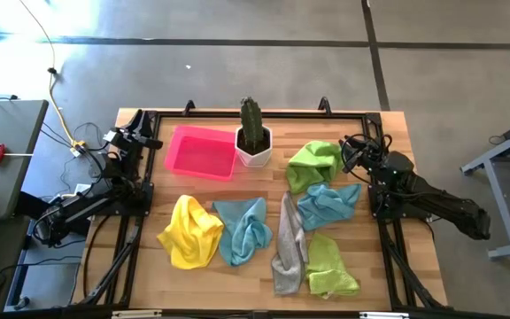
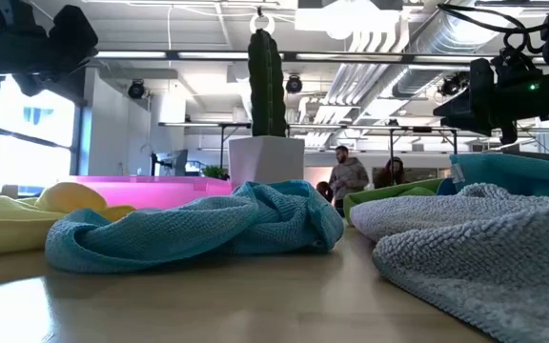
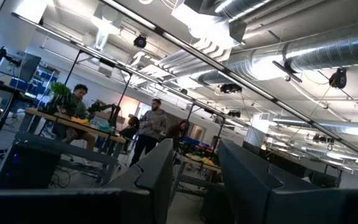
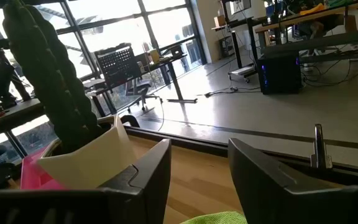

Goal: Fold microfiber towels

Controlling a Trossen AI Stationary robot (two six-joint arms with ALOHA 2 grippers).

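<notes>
On table, all towels crumpled, unfolded, placed relative to cactus pot (image 1: 255, 147):
Lime towel (image 1: 315, 165): just right of pot.
Blue towel (image 1: 328, 205): below that.
Second lime towel (image 1: 330, 266): front right.
Grey towel (image 1: 288, 248): front.
Second blue towel (image 1: 244, 231): front.
Yellow towel (image 1: 190, 232): front left.
Pink tray (image 1: 202, 151): touching pot's left.
Right gripper (image 4: 197, 180): right of pot, fingers apart, holding nothing.
Left gripper (image 3: 194, 180): far left, fingers apart, empty.

We are seeing a yellow towel (image 1: 189, 232), two light blue towels (image 1: 243, 230) (image 1: 328, 205), a grey towel (image 1: 289, 246) and two lime green towels (image 1: 314, 164) (image 1: 330, 266) showing against the pale wooden table (image 1: 255, 282). We are also seeing a bright pink tray (image 1: 202, 151) and a dark green cactus (image 1: 253, 124) in a white pot (image 1: 255, 155).
</notes>
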